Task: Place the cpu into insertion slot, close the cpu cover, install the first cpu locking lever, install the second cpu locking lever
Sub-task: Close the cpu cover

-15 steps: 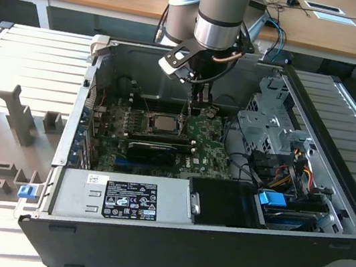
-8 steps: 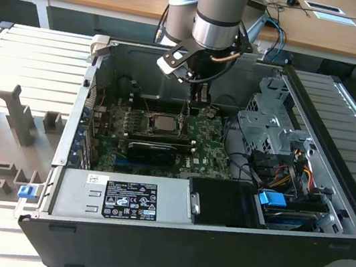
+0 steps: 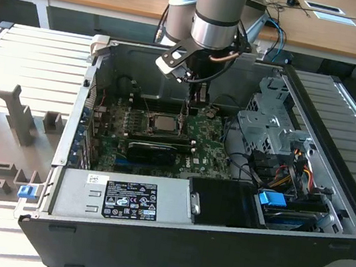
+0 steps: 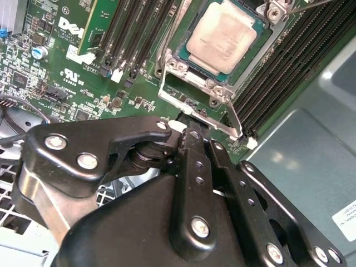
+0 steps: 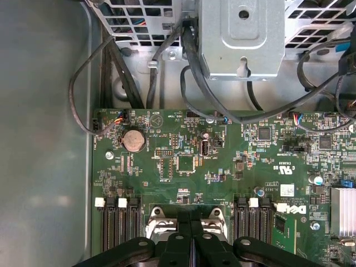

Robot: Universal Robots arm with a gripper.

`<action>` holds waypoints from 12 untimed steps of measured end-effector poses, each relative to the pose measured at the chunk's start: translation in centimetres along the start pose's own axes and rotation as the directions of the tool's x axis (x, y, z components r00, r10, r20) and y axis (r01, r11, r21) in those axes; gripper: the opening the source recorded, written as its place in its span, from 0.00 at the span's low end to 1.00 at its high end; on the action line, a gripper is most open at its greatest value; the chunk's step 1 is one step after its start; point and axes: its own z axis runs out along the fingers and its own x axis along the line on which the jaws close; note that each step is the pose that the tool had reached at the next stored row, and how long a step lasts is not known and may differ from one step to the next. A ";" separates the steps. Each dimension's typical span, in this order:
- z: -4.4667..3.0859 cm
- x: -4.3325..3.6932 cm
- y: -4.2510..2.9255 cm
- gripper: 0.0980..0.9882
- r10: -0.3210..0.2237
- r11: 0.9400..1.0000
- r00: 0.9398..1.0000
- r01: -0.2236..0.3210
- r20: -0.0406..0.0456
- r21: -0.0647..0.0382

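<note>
CPU cover (image 4: 196, 108) is where the fingers (image 5: 181, 245) stand. The two black fingers are pressed together with no gap between them, and the gripper (image 4: 189, 129) has its tips down at the edge of that silver frame. They do not pinch the edge; whether they touch it cannot be told. Just beyond the tips the CPU (image 4: 222, 34) lies flat in its socket, dull silver top up, with the cover's frame standing open beside it. Black memory slots (image 4: 125, 33) run along both sides of the socket on the green motherboard (image 5: 183, 139), which also carries a coin cell battery (image 5: 133, 141). In the exterior view the arm (image 3: 216, 18) reaches down into the open computer case (image 3: 213, 254). The power supply (image 3: 120, 199) lies along the case's near side, and a metal drive cage (image 3: 268, 117) sits at the exterior view's right. The case rests on a grey slatted table (image 3: 35, 50).
</note>
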 end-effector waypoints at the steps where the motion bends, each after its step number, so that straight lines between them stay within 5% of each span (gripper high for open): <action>1: 0.00 0.00 -0.02 0.01 0.000 1.000 1.000 0.000 0.000 0.000; 12: -0.01 0.01 -0.30 0.01 0.000 1.000 1.000 0.000 0.000 0.000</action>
